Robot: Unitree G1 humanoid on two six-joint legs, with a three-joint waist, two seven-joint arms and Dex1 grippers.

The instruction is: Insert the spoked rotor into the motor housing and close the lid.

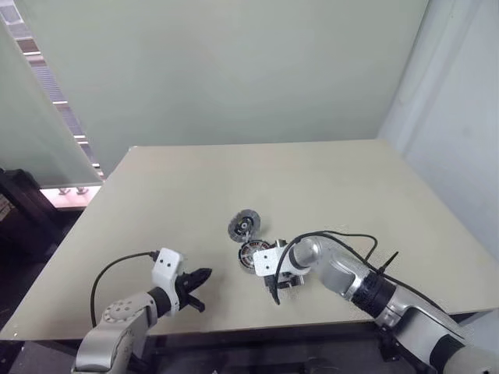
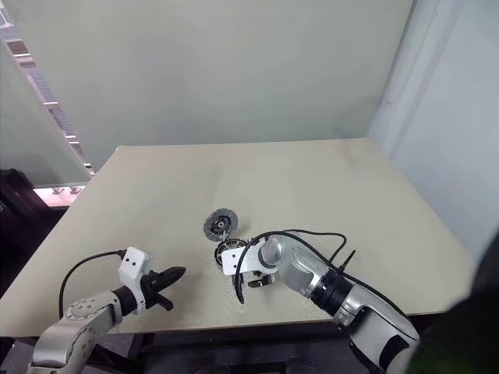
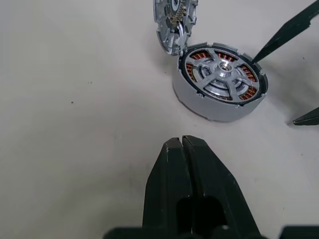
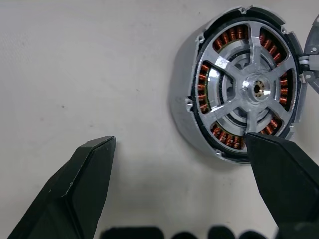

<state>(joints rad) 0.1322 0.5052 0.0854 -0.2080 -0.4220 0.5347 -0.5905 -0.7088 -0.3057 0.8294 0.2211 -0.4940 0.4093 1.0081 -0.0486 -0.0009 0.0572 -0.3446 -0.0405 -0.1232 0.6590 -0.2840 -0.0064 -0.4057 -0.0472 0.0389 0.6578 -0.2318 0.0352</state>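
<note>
Two parts matter here: the round grey metal motor housing (image 4: 239, 84), which already has the silver spoked rotor (image 3: 223, 71) seated among its copper windings, and the thin grey-rimmed, dark-centred lid disc (image 1: 245, 224), which is hinged to the housing's rim at its 11 o'clock and stands open, tilted up, in the left wrist view. Both sit near the front middle of the beige worktop (image 1: 195, 187). Housing lies flat, open face and shaft axis pointing straight up; it's round, so no long axis in plan. Right tool (image 4: 179, 174) hangs over it with fingers spread wide, holding nothing, one tip over the near rim. Left tool (image 1: 196, 282) is pinched fully closed and empty, at the housing's 8 o'clock, well apart. My read: lid closing is what's left. Take the lid by its rim and swing it over on its hinge until it closes on the housing. Steady the housing with the closed left tool so it can't slide.
</note>
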